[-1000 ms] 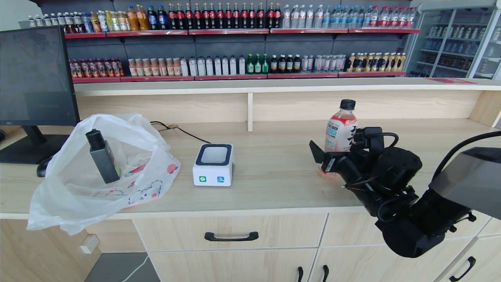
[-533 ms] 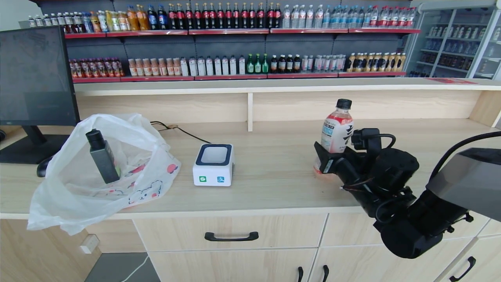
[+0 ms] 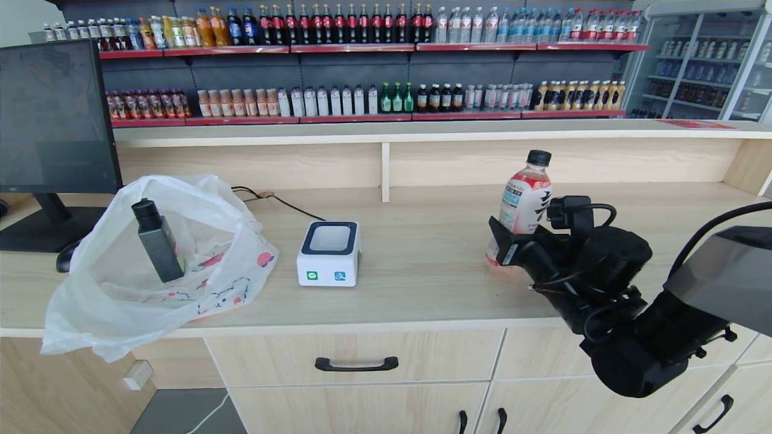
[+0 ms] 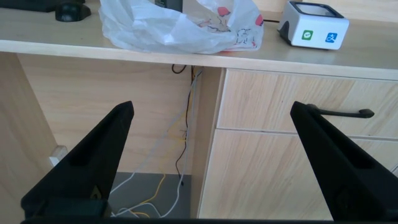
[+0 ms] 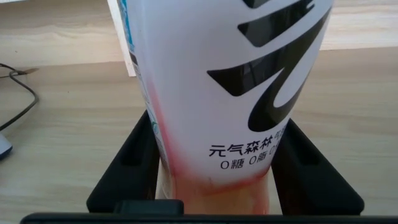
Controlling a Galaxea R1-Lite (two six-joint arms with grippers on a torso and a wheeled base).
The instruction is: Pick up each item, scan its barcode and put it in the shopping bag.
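A pink-and-white drink bottle (image 3: 525, 196) with a black cap leans slightly on the right part of the wooden counter (image 3: 422, 265). My right gripper (image 3: 512, 240) is shut on its lower half. In the right wrist view the bottle (image 5: 230, 93) sits between the two black fingers (image 5: 130, 162), its base just over the counter. The white plastic shopping bag (image 3: 120, 289) lies open at the counter's left with a dark bottle (image 3: 158, 241) standing in it. The white barcode scanner (image 3: 329, 253) stands between bag and drink. My left gripper (image 4: 211, 162) hangs open below the counter edge, holding nothing.
A dark monitor (image 3: 54, 120) and a mouse (image 3: 66, 259) stand behind the bag at the far left. A black cable (image 3: 271, 199) runs behind the scanner. A raised back ledge (image 3: 422, 135) borders the counter, with drawers (image 3: 356, 361) below and drink shelves beyond.
My right gripper's fingers have come together on the drink bottle. The bottle still leans with its cap to the right.
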